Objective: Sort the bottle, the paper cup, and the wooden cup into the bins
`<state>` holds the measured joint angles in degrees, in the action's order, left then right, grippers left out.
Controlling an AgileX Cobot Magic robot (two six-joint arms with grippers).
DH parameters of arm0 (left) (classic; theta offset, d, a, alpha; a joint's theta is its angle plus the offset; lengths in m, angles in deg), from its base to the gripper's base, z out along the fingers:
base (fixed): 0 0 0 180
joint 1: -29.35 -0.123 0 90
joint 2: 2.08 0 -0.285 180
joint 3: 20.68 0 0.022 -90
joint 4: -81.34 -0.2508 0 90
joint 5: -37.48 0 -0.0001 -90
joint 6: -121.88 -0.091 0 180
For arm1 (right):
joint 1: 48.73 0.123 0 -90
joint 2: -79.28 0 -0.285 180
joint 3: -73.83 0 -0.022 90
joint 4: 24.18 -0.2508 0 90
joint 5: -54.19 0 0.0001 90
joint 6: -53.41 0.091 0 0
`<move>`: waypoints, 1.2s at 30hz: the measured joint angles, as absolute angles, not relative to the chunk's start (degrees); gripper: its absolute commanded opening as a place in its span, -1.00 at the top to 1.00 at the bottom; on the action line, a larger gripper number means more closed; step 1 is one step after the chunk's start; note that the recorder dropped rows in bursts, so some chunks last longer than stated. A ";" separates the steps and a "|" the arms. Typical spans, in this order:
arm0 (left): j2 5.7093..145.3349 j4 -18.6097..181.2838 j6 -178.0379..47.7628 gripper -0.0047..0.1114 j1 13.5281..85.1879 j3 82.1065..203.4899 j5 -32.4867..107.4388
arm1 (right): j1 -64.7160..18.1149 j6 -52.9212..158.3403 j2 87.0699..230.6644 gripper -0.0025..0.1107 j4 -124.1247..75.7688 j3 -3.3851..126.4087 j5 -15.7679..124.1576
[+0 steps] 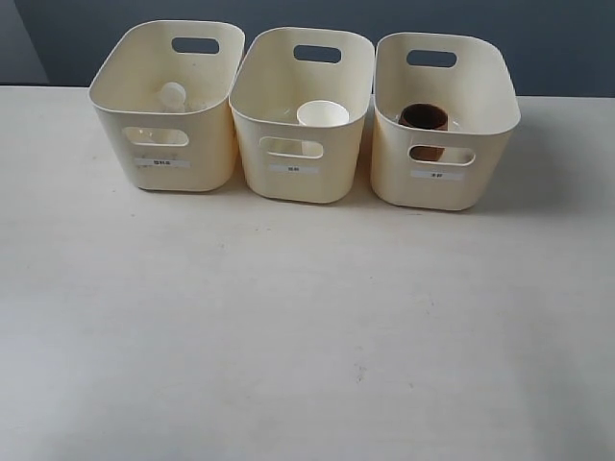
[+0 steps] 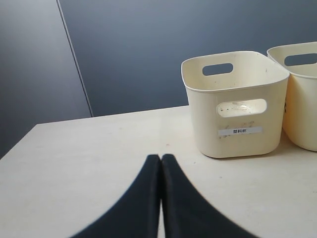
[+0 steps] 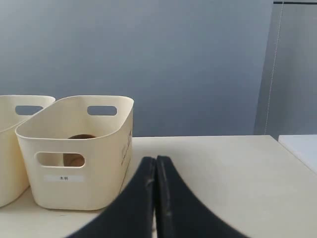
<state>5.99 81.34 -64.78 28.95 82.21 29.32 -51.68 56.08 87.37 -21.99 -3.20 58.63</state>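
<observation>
Three cream bins stand in a row at the back of the table. The left bin (image 1: 144, 134) holds the clear bottle (image 1: 173, 96), its white cap showing. In the middle bin (image 1: 288, 144) stands the white paper cup (image 1: 323, 114). The right bin (image 1: 480, 154) holds the brown wooden cup (image 1: 424, 118). Neither gripper shows in the exterior view. My left gripper (image 2: 161, 157) is shut and empty, short of the left bin (image 2: 237, 111). My right gripper (image 3: 155, 159) is shut and empty beside the right bin (image 3: 79, 183), where the wooden cup (image 3: 74, 158) shows through the handle cutout.
The pale table (image 1: 307, 327) stretches wide in front of the bins. A dark grey wall (image 1: 538, 38) runs behind them. Part of the middle bin (image 2: 302, 99) shows at the edge of the left wrist view.
</observation>
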 measured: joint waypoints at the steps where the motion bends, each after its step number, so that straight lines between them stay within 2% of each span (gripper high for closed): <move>1: 5.99 81.34 -64.78 0.92 28.95 82.21 29.32 | -51.68 57.05 87.37 0.97 -20.71 -3.20 58.48; 36: 5.99 81.34 -64.78 0.92 28.95 82.21 29.32 | -51.68 53.85 87.37 0.97 -22.35 -3.20 59.09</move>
<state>5.99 81.34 -64.78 28.95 82.21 29.32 -51.68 53.85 87.37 -22.35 -3.20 59.09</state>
